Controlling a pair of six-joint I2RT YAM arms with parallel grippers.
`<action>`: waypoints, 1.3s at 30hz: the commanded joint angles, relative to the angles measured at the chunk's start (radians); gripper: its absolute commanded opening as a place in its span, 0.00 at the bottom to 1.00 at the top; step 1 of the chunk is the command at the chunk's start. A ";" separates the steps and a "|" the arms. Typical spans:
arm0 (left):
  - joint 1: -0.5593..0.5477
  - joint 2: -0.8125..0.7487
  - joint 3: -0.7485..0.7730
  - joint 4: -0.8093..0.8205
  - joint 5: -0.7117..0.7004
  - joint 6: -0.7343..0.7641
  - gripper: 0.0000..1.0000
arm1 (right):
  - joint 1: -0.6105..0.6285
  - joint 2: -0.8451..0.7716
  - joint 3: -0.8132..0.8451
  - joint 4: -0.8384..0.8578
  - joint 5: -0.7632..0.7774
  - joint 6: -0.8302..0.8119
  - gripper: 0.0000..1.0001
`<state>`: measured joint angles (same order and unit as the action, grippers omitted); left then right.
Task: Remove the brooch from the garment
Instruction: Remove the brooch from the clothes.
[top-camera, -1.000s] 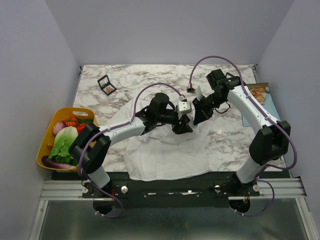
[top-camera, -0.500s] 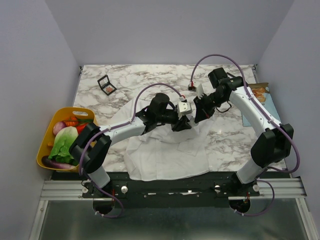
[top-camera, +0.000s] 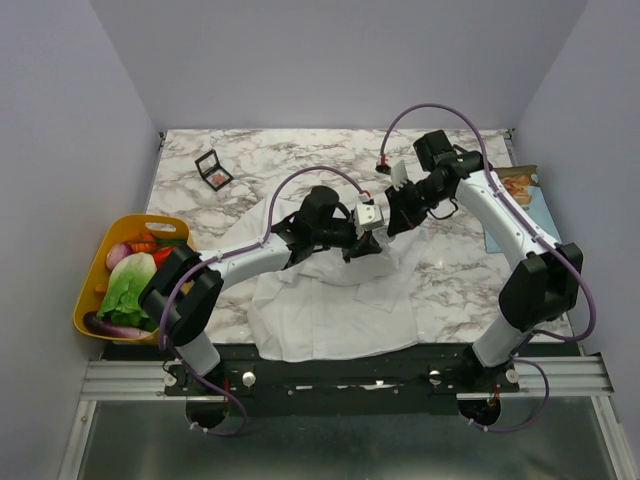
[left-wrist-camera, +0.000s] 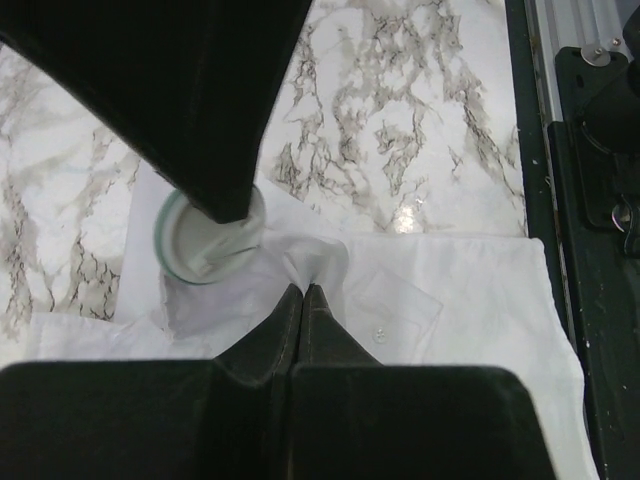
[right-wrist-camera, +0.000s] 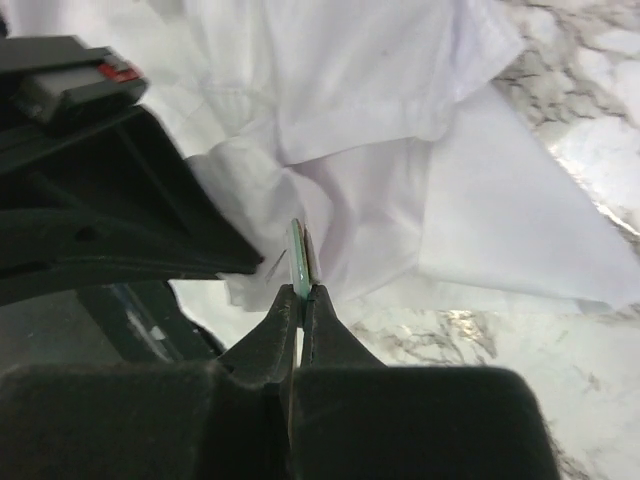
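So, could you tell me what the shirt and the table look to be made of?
The shirt looks like thin matte white cloth: it creases softly. The table looks like glossy marble, grey-veined with glare; stone or laminate, I cannot tell.

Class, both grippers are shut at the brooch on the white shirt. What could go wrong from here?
The right gripper holds the brooch only by its thin edge, so it may slip out under a pull.
The left gripper pinches the shirt right beside the brooch; if the pin is not free of the cloth, pulling apart may tear or drag the thin fabric.
The two grippers sit very close and could bump.
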<state>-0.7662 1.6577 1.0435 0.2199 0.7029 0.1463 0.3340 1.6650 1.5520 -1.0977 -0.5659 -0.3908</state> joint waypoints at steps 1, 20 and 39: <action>-0.004 0.014 0.012 -0.024 0.024 -0.004 0.00 | -0.007 0.028 0.042 0.124 0.081 0.046 0.01; 0.198 -0.047 0.016 0.001 -0.111 -0.037 0.42 | -0.049 -0.076 -0.007 0.114 0.060 0.015 0.01; 0.153 -0.208 0.285 -0.626 0.265 0.320 0.66 | -0.052 -0.198 -0.006 -0.226 -0.431 -0.330 0.01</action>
<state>-0.5861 1.4895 1.3319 -0.2382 0.8539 0.3912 0.2802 1.5047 1.5551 -1.2289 -0.8623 -0.6209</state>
